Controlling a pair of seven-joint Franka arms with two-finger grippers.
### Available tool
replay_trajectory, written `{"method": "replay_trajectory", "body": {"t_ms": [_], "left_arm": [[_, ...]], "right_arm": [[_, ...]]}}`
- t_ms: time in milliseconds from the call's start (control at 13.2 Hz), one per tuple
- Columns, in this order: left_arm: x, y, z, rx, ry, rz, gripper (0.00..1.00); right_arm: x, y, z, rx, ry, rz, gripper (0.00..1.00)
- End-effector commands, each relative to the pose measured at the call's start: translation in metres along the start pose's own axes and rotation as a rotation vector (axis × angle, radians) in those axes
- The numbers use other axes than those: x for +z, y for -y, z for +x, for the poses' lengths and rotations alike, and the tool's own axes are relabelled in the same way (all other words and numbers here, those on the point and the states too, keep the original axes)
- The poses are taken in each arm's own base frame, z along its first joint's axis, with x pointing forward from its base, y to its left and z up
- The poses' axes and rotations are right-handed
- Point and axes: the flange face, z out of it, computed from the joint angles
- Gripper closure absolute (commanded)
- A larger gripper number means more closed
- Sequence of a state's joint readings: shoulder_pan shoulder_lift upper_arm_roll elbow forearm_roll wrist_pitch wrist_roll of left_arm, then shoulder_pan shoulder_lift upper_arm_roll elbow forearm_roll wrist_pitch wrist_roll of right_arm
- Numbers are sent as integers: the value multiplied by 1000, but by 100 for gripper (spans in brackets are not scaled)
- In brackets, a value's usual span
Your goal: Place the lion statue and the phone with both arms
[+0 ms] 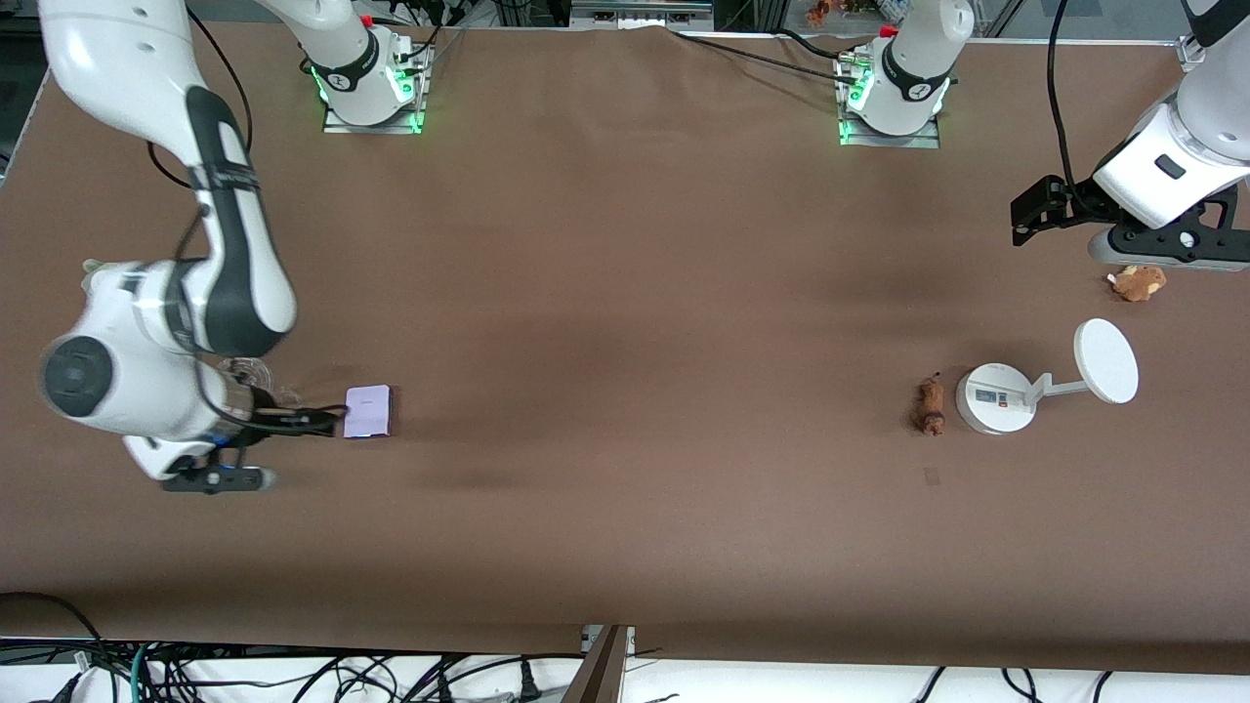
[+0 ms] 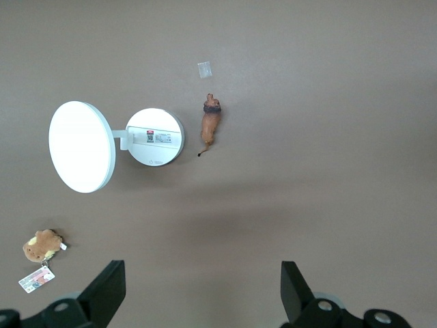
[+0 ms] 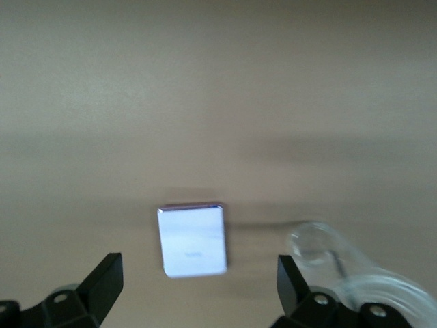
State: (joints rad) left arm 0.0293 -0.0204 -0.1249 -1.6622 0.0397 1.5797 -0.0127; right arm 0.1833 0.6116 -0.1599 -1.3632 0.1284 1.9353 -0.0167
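Brown matte cloth surface (image 1: 625, 293), flat and mostly bare. Flat pale lavender phone with rounded corners (image 1: 368, 411) lying toward the right arm's end; right gripper (image 1: 283, 422) raised near it, fingers spread wide, nothing held, pointing straight down. Small elongated orange-brown lion statue (image 1: 930, 405) lying on its side just beside white round-based stand with disc (image 1: 996, 397). Left gripper (image 1: 1035, 210) raised near fluffy brown plush (image 1: 1138, 283), fingers apart, empty.

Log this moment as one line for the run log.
right gripper: open near phone | left gripper: open, over plush toy | lion statue: beside stand
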Motion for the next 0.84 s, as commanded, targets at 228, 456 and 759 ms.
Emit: {"method": "replay_trajectory", "body": {"t_ms": [228,456,759], "left_arm": [[-2,0,-3,15,-1,-11,0],[-1,0,-3,17,1,-11,0],[0,0,-1,17,-4,-10,0]], "right_arm": [[-119,-47,-39,8,28,8,0],[-166,-45,-72,23,36,27,0],[-207,-44,-128,-17,57,-2,0]]}}
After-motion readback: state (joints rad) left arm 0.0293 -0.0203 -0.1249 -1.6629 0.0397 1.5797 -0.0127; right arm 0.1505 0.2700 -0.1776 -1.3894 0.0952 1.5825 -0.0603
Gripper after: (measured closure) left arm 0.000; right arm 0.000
